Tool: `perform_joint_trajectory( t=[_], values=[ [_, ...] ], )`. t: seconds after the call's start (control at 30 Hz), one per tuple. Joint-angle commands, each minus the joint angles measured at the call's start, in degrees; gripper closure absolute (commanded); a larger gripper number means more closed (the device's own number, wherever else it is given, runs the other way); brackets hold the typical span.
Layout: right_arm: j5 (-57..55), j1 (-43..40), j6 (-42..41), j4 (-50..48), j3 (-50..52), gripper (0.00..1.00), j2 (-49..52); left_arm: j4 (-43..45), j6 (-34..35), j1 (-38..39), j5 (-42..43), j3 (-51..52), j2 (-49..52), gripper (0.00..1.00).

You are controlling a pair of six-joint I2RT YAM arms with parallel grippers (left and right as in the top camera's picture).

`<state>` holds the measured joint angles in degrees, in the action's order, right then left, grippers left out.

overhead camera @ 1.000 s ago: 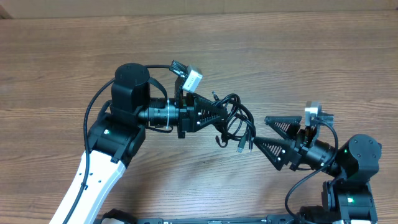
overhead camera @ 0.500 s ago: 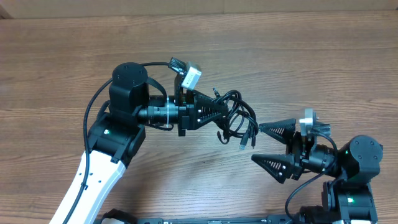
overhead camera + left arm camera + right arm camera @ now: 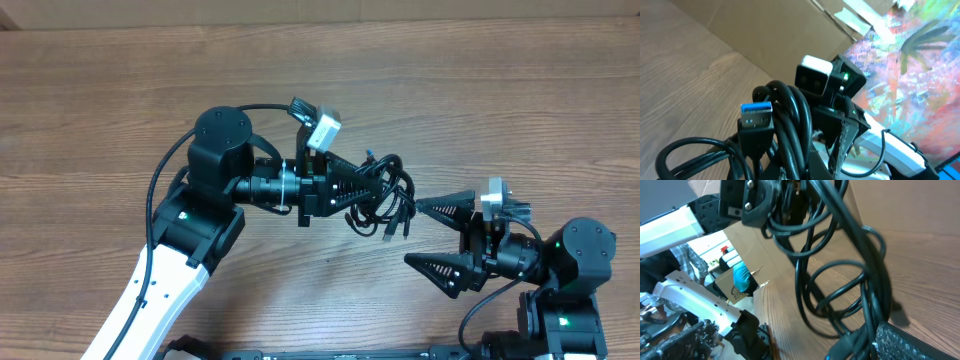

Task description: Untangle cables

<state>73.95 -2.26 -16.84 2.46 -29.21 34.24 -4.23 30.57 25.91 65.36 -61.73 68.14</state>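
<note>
The cables (image 3: 386, 197) are a bunch of thin black looped cords held above the wooden table by my left gripper (image 3: 368, 184), which is shut on them. In the left wrist view the cables (image 3: 790, 125) fill the foreground, and a USB plug (image 3: 756, 114) with a blue insert sticks up. My right gripper (image 3: 412, 233) stands open just right of the bunch, one finger (image 3: 445, 207) level with the loops and the other lower. From the right wrist the cables (image 3: 850, 275) hang from the left gripper (image 3: 765, 200) and run close past one right finger pad (image 3: 920, 340).
The wooden table (image 3: 500, 90) stretches all around. A cardboard wall (image 3: 320, 12) runs along its far edge. The left arm's white link (image 3: 150, 290) and the right arm's base (image 3: 570, 300) take up the near edge.
The left arm has shifted right with the bunch, bringing it closer to the right gripper. The right gripper turned and shifted slightly toward the near edge, staying open.
</note>
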Motion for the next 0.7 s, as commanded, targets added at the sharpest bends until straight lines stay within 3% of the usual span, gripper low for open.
perform_joint_trajectory(
  t=[0.0, 0.17, 0.53, 0.67],
  values=[
    [2.25, -0.33, 0.85, -0.28, 0.22, 0.0, -0.48, 2.6, 3.37, 0.42, -0.2, -1.4, -1.27, 0.96],
    [3.34, -0.33, 0.85, -0.7, 0.22, 0.0, -0.48, 5.2, 5.9, 2.1, -1.81, -1.4, -1.27, 0.96],
    [10.21, 0.42, 0.87, -4.63, 0.22, 0.0, -0.48, 6.29, 5.88, 4.87, -18.23, -1.4, -1.01, 0.96],
    [9.64, 0.7, 0.83, -4.98, 0.22, 0.0, -0.48, 6.64, 5.64, 4.85, -19.69, -1.4, -1.01, 0.96]
  ],
)
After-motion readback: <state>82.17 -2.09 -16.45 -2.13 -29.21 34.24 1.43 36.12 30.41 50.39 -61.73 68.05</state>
